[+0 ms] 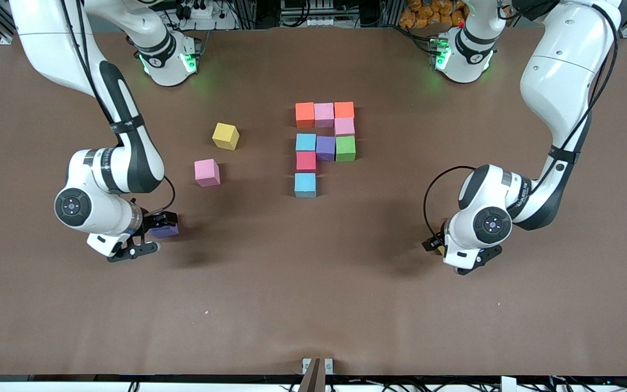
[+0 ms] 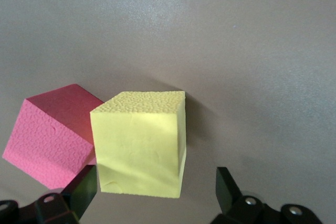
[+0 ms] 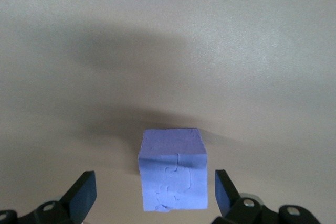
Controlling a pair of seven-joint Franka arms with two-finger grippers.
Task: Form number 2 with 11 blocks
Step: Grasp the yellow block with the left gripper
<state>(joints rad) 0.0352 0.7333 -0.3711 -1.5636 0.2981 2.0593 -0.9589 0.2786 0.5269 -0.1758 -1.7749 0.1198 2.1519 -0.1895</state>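
Nine abutting blocks of the unfinished number 2 (image 1: 324, 146) are seen mid-table, with a loose yellow block (image 1: 225, 135) and a loose pink block (image 1: 207, 172) lying toward the right arm's end. The right gripper (image 3: 152, 195) is held with its fingers apart above a purple block (image 3: 173, 169), not clamped on it. The left gripper (image 2: 155, 190) is likewise spread above a yellow cube (image 2: 140, 142), beside which a pink cube (image 2: 50, 137) is seen.

The front view looks down from high across the worktop (image 1: 313, 305), facing both arm bases. Each wrist view looks close along its own tool: the left at a yellow block (image 2: 140, 145), the right at a purple block (image 3: 173, 169), also visible in front view (image 1: 165, 231).
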